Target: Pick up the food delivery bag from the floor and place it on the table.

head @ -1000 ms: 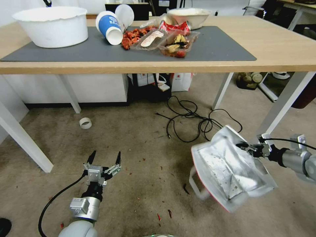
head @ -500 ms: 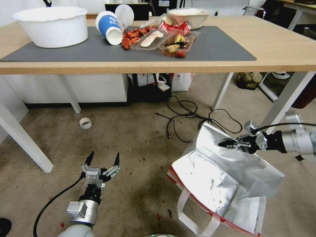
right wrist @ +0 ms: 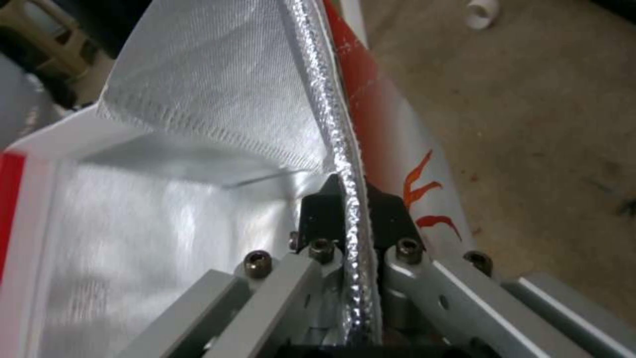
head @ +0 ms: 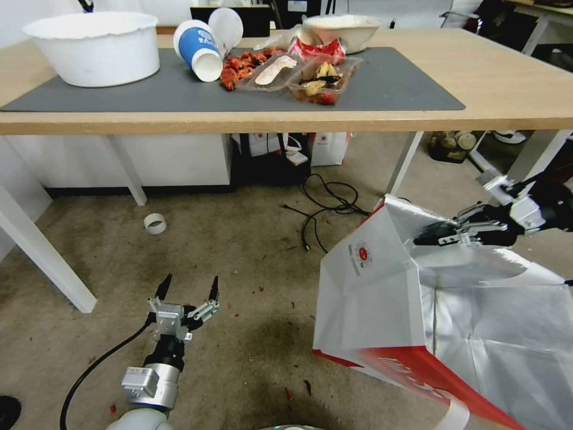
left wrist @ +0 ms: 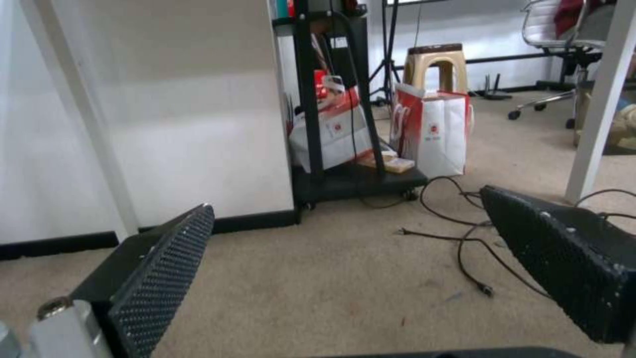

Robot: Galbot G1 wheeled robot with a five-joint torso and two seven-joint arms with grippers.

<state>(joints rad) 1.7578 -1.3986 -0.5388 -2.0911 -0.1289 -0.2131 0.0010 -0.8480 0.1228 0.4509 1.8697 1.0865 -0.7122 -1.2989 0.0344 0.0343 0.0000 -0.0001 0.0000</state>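
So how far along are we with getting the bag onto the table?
Done: the right gripper is shut on the rim of the food delivery bag. In hand: the bag hangs from that rim, tilted, below the level of the table; whether its bottom has cleared the floor cannot be told. Left: raising it above the tabletop and setting it down. The left gripper waits open near the floor.

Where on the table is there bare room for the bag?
The table's right end is bare: grey mat right of the food trays, then wood. Bowl, cups and trays crowd the left and middle. The right gripper holds the food delivery bag.
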